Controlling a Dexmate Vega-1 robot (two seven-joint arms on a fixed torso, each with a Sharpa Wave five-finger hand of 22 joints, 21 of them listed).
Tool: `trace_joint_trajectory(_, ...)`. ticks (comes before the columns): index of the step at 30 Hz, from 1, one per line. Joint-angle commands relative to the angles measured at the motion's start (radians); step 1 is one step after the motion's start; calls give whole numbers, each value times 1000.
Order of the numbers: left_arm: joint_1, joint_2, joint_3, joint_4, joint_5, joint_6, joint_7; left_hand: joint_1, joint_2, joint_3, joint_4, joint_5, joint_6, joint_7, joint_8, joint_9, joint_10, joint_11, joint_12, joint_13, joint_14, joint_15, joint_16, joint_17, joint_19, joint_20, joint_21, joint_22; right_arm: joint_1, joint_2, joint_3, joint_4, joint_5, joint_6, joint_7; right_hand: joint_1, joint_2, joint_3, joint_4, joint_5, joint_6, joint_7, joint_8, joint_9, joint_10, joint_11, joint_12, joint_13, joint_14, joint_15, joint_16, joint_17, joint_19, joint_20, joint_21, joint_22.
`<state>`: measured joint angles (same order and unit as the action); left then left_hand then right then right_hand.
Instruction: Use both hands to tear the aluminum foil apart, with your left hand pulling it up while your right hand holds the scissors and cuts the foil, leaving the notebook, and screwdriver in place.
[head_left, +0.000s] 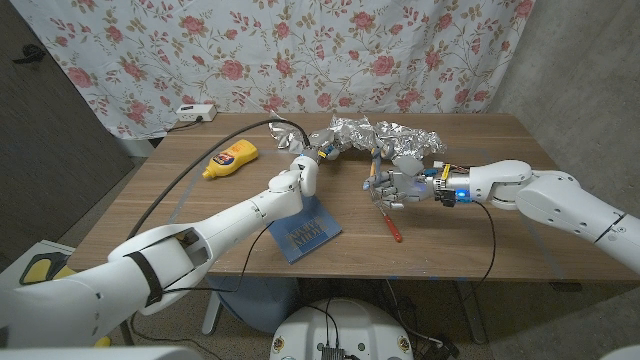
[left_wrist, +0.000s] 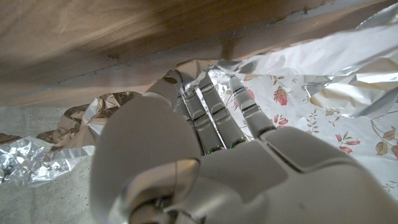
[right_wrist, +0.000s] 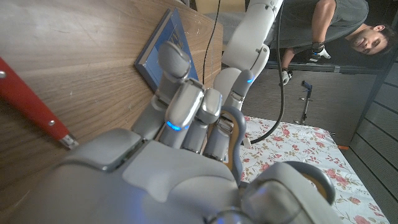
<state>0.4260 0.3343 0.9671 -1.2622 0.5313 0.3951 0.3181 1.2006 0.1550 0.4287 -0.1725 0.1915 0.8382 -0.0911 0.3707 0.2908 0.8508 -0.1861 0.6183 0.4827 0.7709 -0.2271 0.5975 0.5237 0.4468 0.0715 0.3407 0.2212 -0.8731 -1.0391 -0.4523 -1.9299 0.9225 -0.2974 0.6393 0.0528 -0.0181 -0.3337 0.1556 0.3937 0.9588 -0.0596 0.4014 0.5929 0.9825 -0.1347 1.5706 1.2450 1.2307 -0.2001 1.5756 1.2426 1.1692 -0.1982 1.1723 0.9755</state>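
Observation:
The crumpled aluminum foil (head_left: 385, 140) lies across the back middle of the wooden table (head_left: 480, 250). My left hand (head_left: 297, 178) reaches up to the foil's left end, and in the left wrist view its fingers (left_wrist: 211, 115) run into a fold of the foil (left_wrist: 298, 56) and grip it. My right hand (head_left: 400, 186) sits just in front of the foil and holds the grey-handled scissors (head_left: 372, 172); the handle loop (right_wrist: 235, 134) shows among the fingers of that hand (right_wrist: 155, 174). The red screwdriver (head_left: 391, 223) lies below my right hand. The blue notebook (head_left: 305, 236) lies under my left forearm.
A yellow bottle (head_left: 231, 158) lies at the back left, and a white power strip (head_left: 195, 113) sits beyond it by the flowered curtain. A black cable (head_left: 215, 175) runs along my left arm. A person (right_wrist: 329, 25) stands at the edge of the right wrist view.

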Motion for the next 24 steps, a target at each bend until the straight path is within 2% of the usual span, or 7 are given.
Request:
trace_joint_trajectory(1,12,-24,-2,-2,-51,11,62,14,-2,-1,0,8,8,4,7,6,24,-16,1,57,22,-11,4,1,8,-5,9,4,14,-5,-25,-23,-47,-27,-36,-11,-16,-9,-3,-1,20,167,-2,3,31,-32,8,0,-9,-9,4,4,4,-2,-4,2)
trace_joint_trajectory(6,16,-28,1,-3,-57,7,85,17,-3,-2,0,8,10,5,8,7,23,-16,-2,58,21,-11,5,2,7,-5,10,5,20,-9,-31,-29,-56,-43,-46,-14,-21,-9,-2,0,16,170,-6,2,28,-31,8,0,-10,-10,4,4,4,-2,-3,6)
trace_joint_trajectory(15,33,-40,8,11,-46,-37,186,20,-2,-4,2,9,6,8,6,8,22,-15,-6,61,24,-11,7,4,8,-1,14,6,47,10,-57,-4,-66,-52,-14,-23,-28,-10,0,1,-3,178,-17,1,23,-31,8,0,-13,-9,4,4,2,-3,-10,0)
trace_joint_trajectory(24,41,-25,27,-7,-3,-45,225,24,-2,-6,2,10,11,8,7,9,22,-16,-11,62,23,-11,7,5,6,-2,16,7,52,-2,-55,-12,-77,-63,-25,-29,-36,-12,2,2,-20,185,-28,-1,17,-29,8,0,-18,-9,3,4,0,-4,-17,-5)
